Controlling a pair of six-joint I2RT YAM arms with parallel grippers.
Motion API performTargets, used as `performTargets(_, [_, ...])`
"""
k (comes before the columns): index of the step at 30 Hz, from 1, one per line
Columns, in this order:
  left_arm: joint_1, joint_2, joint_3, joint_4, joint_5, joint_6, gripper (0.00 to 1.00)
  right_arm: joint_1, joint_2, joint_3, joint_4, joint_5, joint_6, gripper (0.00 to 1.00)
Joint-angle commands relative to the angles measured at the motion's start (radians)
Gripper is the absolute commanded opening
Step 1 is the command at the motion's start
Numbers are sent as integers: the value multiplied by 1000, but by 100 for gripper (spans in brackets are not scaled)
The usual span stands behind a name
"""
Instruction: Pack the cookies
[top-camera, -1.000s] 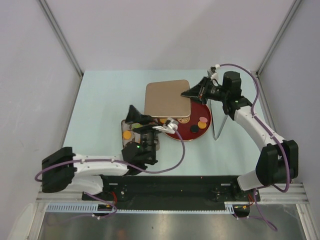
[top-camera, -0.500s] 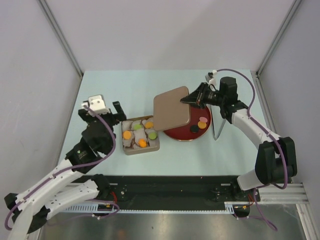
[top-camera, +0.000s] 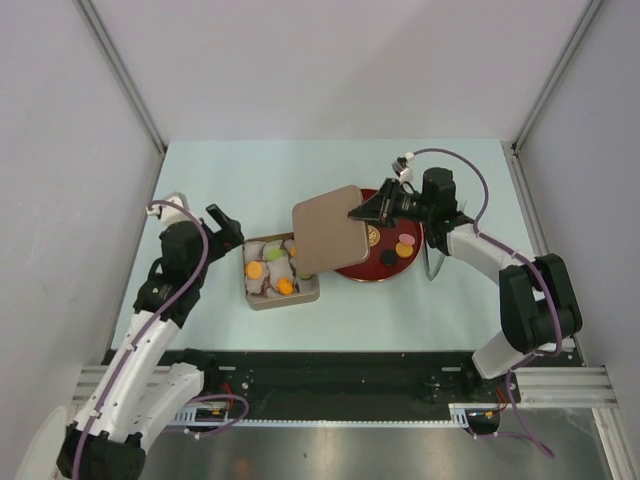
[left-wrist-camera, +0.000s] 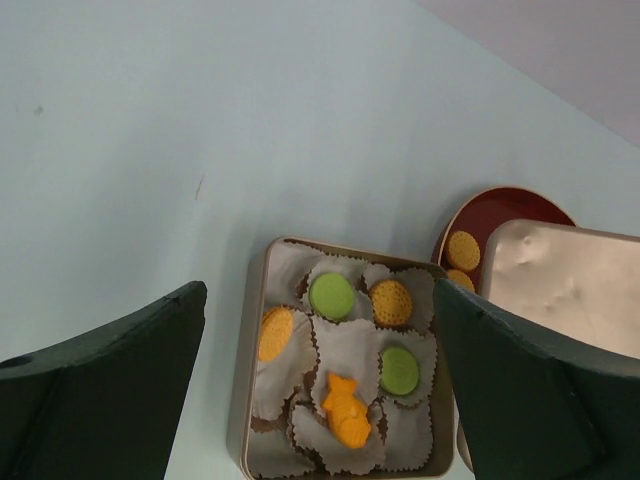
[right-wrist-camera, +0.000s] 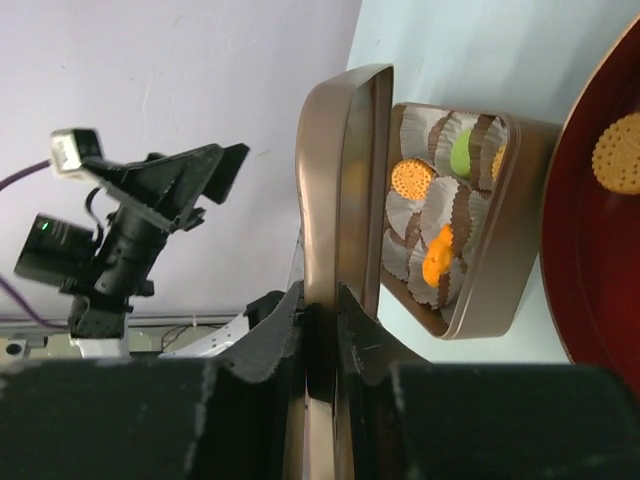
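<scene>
The tan tin (top-camera: 262, 298) holds paper cups with orange and green cookies (top-camera: 256, 269). In the left wrist view the tin (left-wrist-camera: 250, 350) shows two green, two round orange (left-wrist-camera: 391, 302) and one fish-shaped orange cookie. My left gripper (top-camera: 226, 224) is open and empty, left of the tin; it also shows in its wrist view (left-wrist-camera: 318, 330). My right gripper (top-camera: 363, 212) is shut on the tan lid (top-camera: 328, 230), held tilted over the tin's right side; its wrist view (right-wrist-camera: 322, 310) shows the lid's edge (right-wrist-camera: 340, 170) pinched. The dark-red plate (top-camera: 362, 272) holds orange, pink, black and tan cookies (top-camera: 405, 250).
A thin upright metal piece (top-camera: 432, 262) stands just right of the plate. Grey walls close in the table on the left, back and right. In the right wrist view my left arm (right-wrist-camera: 150, 215) shows beyond the lid.
My left arm has pulled back from over the tin to its left side. My right gripper has lowered the lid and brought it a little toward the front.
</scene>
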Motion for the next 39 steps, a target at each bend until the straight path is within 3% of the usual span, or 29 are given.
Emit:
performTargets(1, [146,29,-58,32,370,-148,100,8,48,5,217,-69,55,0])
performTargets(5, [230,48,-110,103,516,-199,100,17,121,-33,452,-106,209,0])
performTargets(12, [244,40,-141,111,491,-196,100,34,279,-59,838,-115,451,0])
performTargets(21, [378,66,-228,123,582,-231,99,64,425,-71,917,-104,470,0])
performTargets(22, [404,67,-257,147,599,-243,97,67,433,-70,918,-104,470,0])
performTargets(25, [442,72,-291,178,641,-268,75,77,465,-62,918,-104,464,0])
performTargets(26, [448,71,-310,186,647,-269,53,77,480,-59,917,-104,462,0])
performTargets(29, [456,83,-325,196,656,-269,17,84,496,-48,917,-106,461,0])
performTargets(30, [459,90,-330,206,664,-269,12,86,505,-41,914,-107,459,0])
performTargets(34, [464,146,-341,226,707,-260,13,100,522,-22,908,-111,453,0])
performTargets(39, [465,169,-365,250,715,-257,26,123,536,1,859,-112,422,0])
